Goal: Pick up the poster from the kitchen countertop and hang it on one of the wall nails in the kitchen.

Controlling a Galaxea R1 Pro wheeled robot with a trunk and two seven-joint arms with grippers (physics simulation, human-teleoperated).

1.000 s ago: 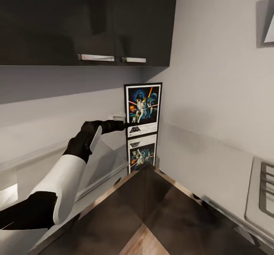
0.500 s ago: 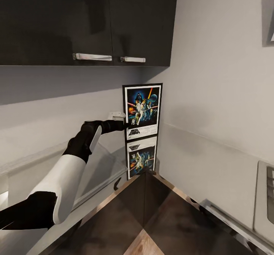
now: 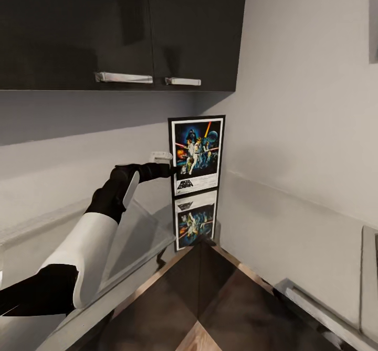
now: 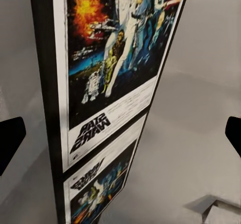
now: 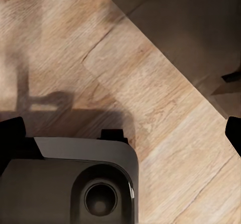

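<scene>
Overhead, dark wall cabinets [image 3: 121,31] with two pale handles. Below, pale grey wall [image 3: 304,104] meeting at a corner, and glossy countertop [image 3: 273,235] running under it. In that corner, standing upright on the countertop, the poster [image 3: 197,153], mirrored in the shiny surface beneath. Reaching in from the left, the left gripper [image 3: 170,170], at the poster's left edge near its lower half. From the left wrist camera, poster [image 4: 113,73] between widely parted fingertips [image 4: 11,141], jaws apart, touching unclear. From the right wrist camera, right gripper [image 5: 120,133] spread apart over wooden floor [image 5: 165,98], robot base [image 5: 70,184] below.
</scene>
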